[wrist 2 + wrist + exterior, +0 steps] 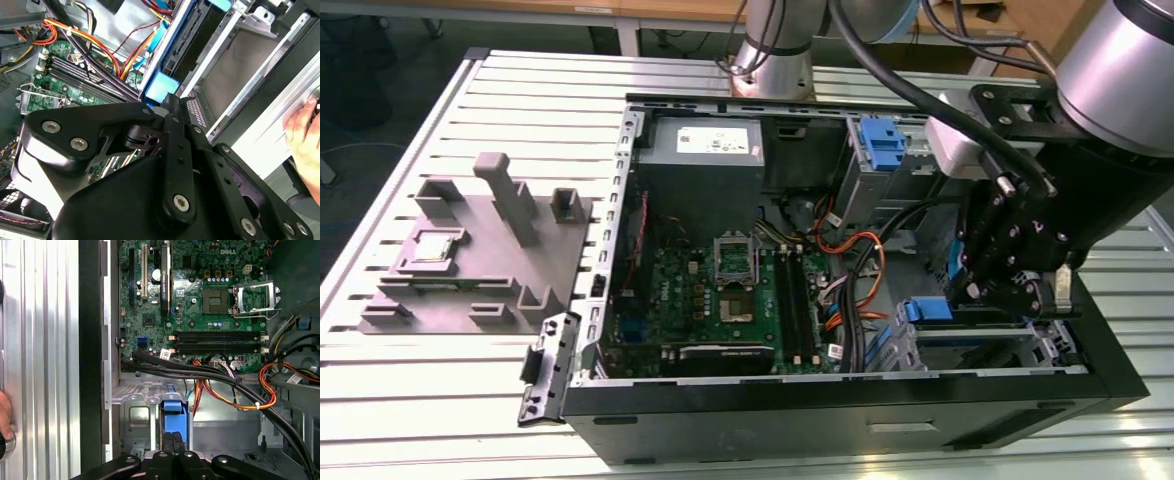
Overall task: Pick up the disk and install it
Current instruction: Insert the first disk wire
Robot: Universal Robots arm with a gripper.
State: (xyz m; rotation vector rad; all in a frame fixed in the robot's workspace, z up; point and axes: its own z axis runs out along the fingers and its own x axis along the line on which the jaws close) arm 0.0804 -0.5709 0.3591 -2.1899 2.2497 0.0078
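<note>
Your end effector (173, 442) hangs inside the open computer case (854, 420). Its fingertips are pressed together with no gap you can see, and they touch the blue rail end of the disk (174, 421). The disk stands edge-on in the metal drive bay (137, 415), at the case's near corner toward the exterior view's right, next to the motherboard (200, 315). A person's hand (305, 132) lies on the worktop (427, 400) just outside the case wall.
</note>
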